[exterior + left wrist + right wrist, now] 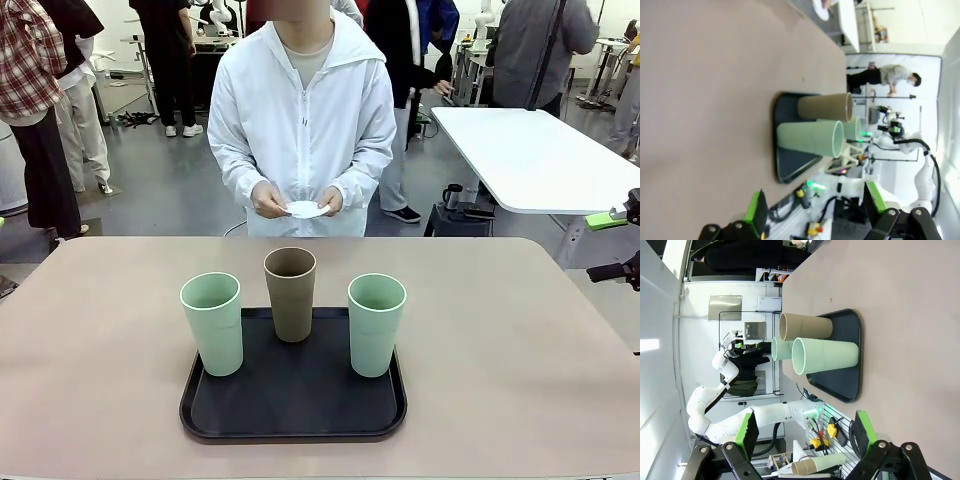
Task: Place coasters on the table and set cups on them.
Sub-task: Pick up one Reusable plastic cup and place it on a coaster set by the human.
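Three cups stand upright on a black tray [293, 415] in the middle of the beige table [100, 380]: a mint green one [212, 322] on the left, a brown one [290, 293] at the back, another mint green one [376, 323] on the right. Across the table a person holds white coasters [306, 209] in both hands, above the far edge. My right gripper [606, 245] hangs open at the right edge, well clear of the cups. In the left wrist view my left gripper [815, 210] is open and empty, with the cups [810, 137] ahead. The right wrist view shows the open right gripper [805, 432] facing the cups [827, 356].
A white glossy table [530, 150] stands at the back right, and several people stand on the floor behind. Bare tabletop lies on both sides of the tray and in front of the person. Spare cups [815, 465] lie on a rack below the table's edge.
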`<move>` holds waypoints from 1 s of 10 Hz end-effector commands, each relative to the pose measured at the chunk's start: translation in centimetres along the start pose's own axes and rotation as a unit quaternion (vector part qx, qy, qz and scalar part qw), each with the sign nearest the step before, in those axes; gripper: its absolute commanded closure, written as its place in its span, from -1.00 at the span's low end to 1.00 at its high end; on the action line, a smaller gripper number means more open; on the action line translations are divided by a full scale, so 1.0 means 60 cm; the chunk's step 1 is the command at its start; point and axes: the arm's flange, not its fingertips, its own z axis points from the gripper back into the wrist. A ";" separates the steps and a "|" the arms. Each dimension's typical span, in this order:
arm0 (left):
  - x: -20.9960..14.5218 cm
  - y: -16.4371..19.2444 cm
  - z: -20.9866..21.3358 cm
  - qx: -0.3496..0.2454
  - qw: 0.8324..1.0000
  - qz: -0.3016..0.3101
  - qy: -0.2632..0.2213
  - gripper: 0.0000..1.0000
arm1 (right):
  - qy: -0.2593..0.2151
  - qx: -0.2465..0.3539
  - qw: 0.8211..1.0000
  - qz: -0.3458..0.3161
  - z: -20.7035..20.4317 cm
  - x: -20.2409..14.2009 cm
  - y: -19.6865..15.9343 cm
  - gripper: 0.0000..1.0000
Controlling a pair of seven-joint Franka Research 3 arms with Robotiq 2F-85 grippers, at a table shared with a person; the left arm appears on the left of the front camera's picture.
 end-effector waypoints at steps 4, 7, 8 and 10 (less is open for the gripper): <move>0.000 -0.001 -0.003 -0.005 1.000 0.000 0.000 -1.00 | 0.000 0.002 1.000 0.003 0.000 -0.001 0.003 -1.00; 0.000 -0.001 -0.003 -0.005 1.000 0.000 0.000 -1.00 | 0.000 0.002 1.000 0.003 0.000 -0.001 0.003 -1.00; 0.000 -0.001 -0.003 -0.005 1.000 0.000 0.000 -1.00 | 0.000 0.002 1.000 0.003 0.000 -0.001 0.003 -1.00; 0.000 -0.001 -0.003 -0.005 1.000 0.000 0.000 -1.00 | 0.000 0.002 1.000 0.003 0.000 -0.001 0.003 -1.00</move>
